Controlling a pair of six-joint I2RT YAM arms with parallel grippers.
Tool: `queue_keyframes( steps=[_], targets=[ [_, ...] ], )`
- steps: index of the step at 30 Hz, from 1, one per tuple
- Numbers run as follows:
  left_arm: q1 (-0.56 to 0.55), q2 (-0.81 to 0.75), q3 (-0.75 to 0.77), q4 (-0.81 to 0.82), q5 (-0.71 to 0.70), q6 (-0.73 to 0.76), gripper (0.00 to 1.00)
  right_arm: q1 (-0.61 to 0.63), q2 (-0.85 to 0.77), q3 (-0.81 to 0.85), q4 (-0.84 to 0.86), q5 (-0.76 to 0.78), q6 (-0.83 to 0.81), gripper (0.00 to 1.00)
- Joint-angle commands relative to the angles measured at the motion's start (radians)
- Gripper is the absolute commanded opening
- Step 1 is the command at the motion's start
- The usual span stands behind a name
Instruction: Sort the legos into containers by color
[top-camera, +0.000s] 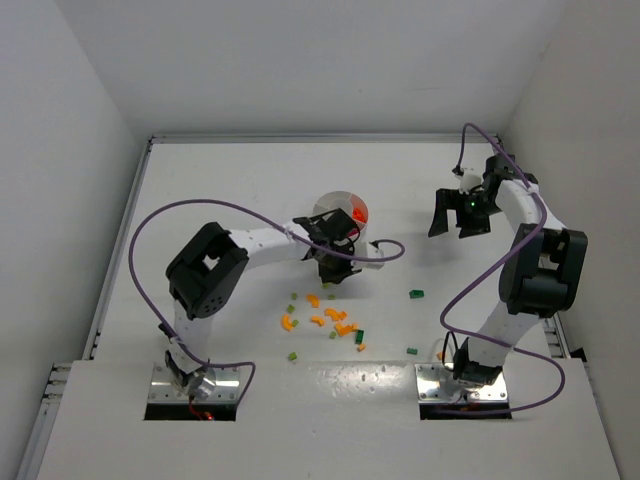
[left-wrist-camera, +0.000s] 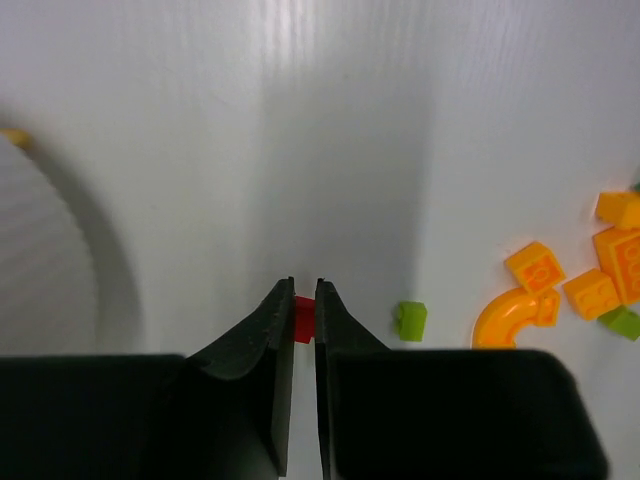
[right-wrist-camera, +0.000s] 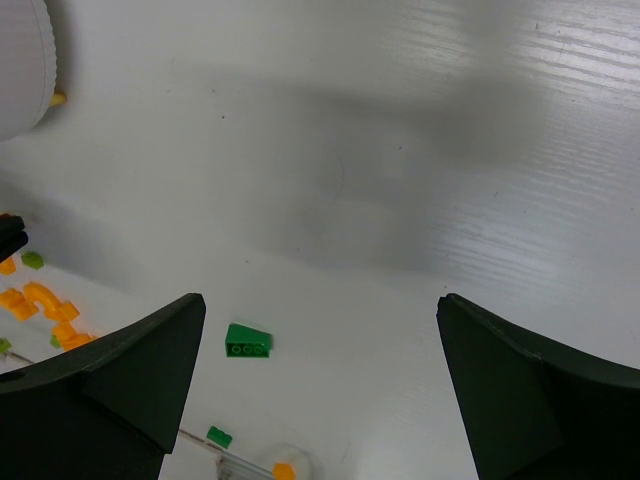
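Here the left claw (left-wrist-camera: 304, 292) is pinching a small red brick (left-wrist-camera: 303, 320) between its nearly closed fingers (left-wrist-camera: 272, 330), the brick sitting just behind the tips (only a sliver of it is showing). In the wrist view a lime-green brick (left-wrist-camera: 410, 320) is lying on the table (left-wrist-camera: 350, 130) just to the claw's right. Farther right a cluster of orange legos (left-wrist-camera: 535, 268) is lying, one of them a curved piece (left-wrist-camera: 508, 320). To the claw's left the rounded wall of the white dish (left-wrist-camera: 45, 270) is showing near the edge.

From above, this claw is pointing down at the table just on the near side of the dish, where red pieces (top-camera: 357, 212) are lying in one compartment. More scattered legos (top-camera: 330, 320) are lying nearer than the claw. The left arm is rising from its base to a bent elbow, and its forearm is reaching rightward toward the dish.

The right claw (right-wrist-camera: 320, 300) is gaping wide and holding nothing, hanging above the table. A dark green brick (right-wrist-camera: 248, 341) is lying below it, close to its left finger in the wrist view. Seen from above, this claw is sitting well apart from the dish, to its right. Its arm is climbing from the base, bending at the table's right edge and turning its wrist leftward.
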Motion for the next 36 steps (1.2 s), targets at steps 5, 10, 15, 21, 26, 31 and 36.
queue_keyframes(
  steps=[5, 10, 15, 21, 26, 31, 36],
  targets=[
    [0.012, -0.011, 0.247, -0.068, 0.057, -0.104, 0.08, 0.002, 0.0, 0.022, 0.006, -0.015, -0.011, 1.0],
    [0.012, -0.011, 0.339, -0.077, 0.045, -0.124, 0.07, 0.002, 0.0, 0.022, 0.006, -0.015, -0.011, 1.0],
    [0.021, 0.047, 0.432, -0.091, 0.022, -0.112, 0.07, 0.002, 0.0, 0.022, 0.006, -0.015, -0.011, 1.0],
    [0.05, 0.085, 0.492, -0.103, -0.007, -0.1, 0.07, 0.002, 0.0, 0.022, 0.006, -0.015, -0.02, 1.0],
    [0.071, 0.113, 0.514, -0.112, -0.028, -0.089, 0.07, 0.002, 0.0, 0.022, 0.006, -0.015, -0.02, 1.0],
    [0.09, 0.113, 0.514, -0.112, -0.041, -0.089, 0.07, 0.002, 0.009, 0.022, 0.006, -0.015, -0.02, 1.0],
    [0.099, 0.113, 0.514, -0.112, -0.05, -0.08, 0.08, 0.002, 0.018, 0.031, 0.006, -0.024, -0.02, 1.0]
  ],
)
